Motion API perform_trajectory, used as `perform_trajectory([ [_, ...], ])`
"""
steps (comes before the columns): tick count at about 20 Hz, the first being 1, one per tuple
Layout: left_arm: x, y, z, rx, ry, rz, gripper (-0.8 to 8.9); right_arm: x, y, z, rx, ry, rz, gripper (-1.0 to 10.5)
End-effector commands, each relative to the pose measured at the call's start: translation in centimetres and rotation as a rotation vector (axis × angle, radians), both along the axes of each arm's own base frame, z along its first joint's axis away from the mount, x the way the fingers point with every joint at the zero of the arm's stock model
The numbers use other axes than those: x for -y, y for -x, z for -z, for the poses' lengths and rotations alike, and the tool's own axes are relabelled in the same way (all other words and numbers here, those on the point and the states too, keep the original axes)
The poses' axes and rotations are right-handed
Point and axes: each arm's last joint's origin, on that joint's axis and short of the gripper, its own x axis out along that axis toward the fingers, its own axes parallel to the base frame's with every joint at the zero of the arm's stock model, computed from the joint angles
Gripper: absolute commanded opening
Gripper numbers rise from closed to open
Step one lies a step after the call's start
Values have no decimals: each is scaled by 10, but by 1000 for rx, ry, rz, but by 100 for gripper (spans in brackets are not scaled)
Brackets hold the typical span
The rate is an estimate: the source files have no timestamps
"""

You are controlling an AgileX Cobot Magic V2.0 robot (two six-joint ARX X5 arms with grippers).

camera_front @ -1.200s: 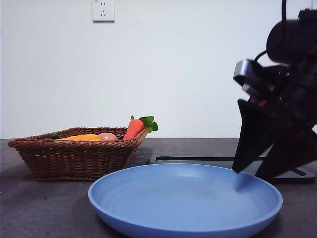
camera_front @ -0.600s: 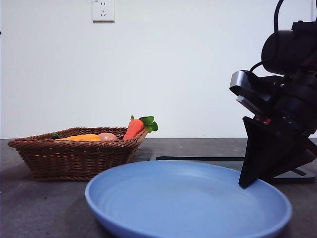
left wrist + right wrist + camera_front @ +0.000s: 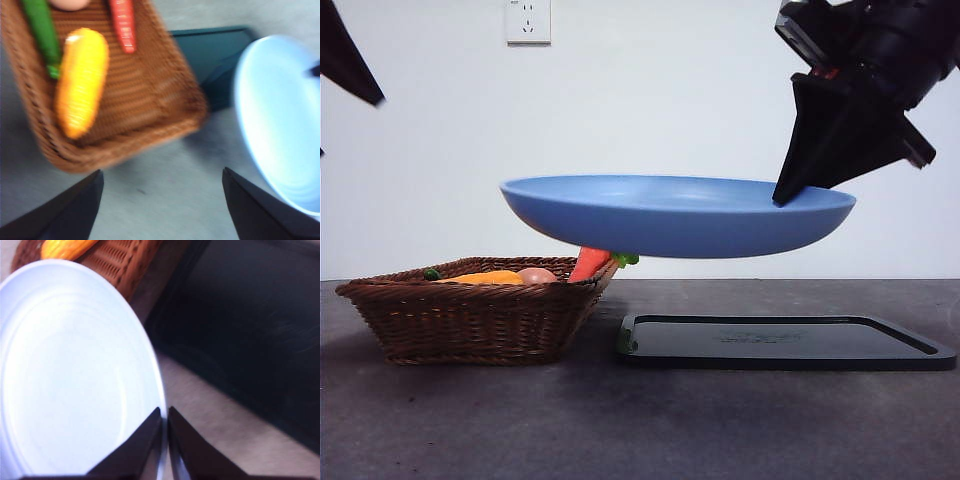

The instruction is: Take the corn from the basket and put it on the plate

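Front view: evenly lit and sharp; a soft shadow is cast beside the brown woven wicker basket (image 3: 470, 310).
Wrist views: blurred throughout; the round light-blue plate (image 3: 70, 375) is washed out.

You find nothing to read here: no words, brand names, numbers or signs stand on anything in the three views. The black tray (image 3: 785, 343) carries a faint pale mark near its middle in the front view, but it is too small and dim for you to make out as letters. The wall socket (image 3: 528, 21) shows only its slots, with no legible marking.
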Motion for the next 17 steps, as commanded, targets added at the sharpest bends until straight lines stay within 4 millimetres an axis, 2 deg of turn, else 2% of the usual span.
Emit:
perform_trajectory([
  [1, 9, -20, -6, 51, -82, -5, 388, 2, -8, -11, 46, 0, 16, 1],
  [5, 29, -67, -3, 31, -220, -8, 387, 13, -13, -18, 60, -6, 60, 1],
  [10, 61, -127, 15, -30, -339, 60, 376, 23, -16, -17, 51, -5, 98, 1],
  [14, 80, -158, 30, -53, -408, 96, 376, 29, -18, -17, 49, -5, 116, 1],
  [17, 86, -172, 45, -76, -439, 117, 376, 30, -18, -17, 46, -4, 121, 1],
])
